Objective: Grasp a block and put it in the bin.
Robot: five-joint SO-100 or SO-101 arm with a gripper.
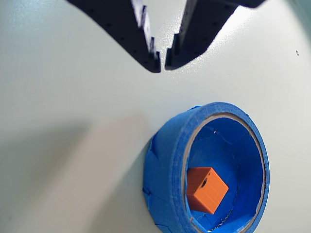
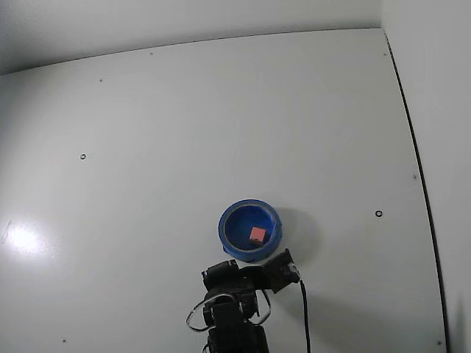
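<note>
The block (image 1: 206, 190) lies inside the bin (image 1: 167, 160). The pincer (image 1: 162, 63), tips nearly touching and empty, hangs apart from its rim over bare tabletop (image 2: 147, 147).

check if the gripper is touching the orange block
Apart. The wrist view shows the gripper empty over bare table, with the bin's blue rim between it and the orange block lying inside.

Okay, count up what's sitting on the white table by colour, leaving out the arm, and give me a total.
Blue: 1, the bin, a round container with a thick rim.
Orange-red: 1, the block, lying inside the bin.
Total: 2.
</note>
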